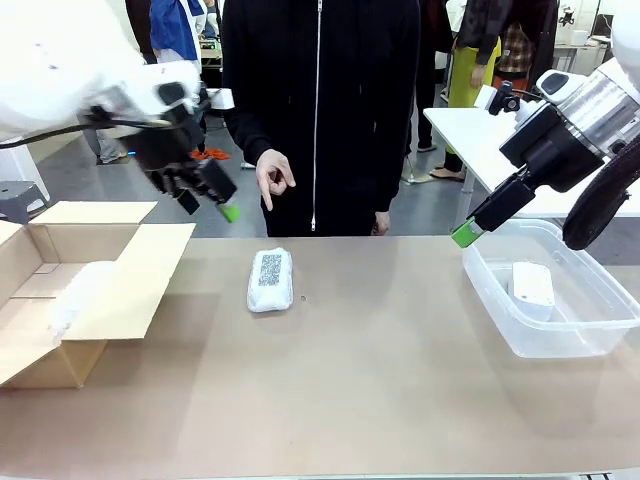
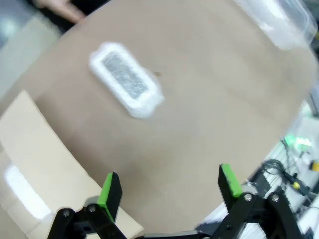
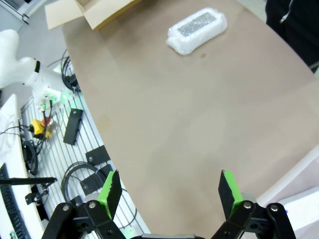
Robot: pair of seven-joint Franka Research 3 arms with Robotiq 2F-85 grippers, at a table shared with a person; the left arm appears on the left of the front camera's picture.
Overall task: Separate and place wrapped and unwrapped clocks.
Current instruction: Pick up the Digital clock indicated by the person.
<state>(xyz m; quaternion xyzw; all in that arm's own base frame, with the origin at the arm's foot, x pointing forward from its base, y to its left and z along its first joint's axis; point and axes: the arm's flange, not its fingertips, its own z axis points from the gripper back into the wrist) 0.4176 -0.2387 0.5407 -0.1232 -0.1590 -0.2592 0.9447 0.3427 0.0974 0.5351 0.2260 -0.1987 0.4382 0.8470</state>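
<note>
Robotics lab; cables on floor; more worktables behind

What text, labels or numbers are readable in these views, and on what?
None readable.
Wrapped clock on the table: dark speckled patch under the wrap, pattern too blurred to read.
Unwrapped clock in the clear bin: no legible marking.
Cardboard box: plain.

Both arms raised; left gripper, right gripper fingers spread.
</note>
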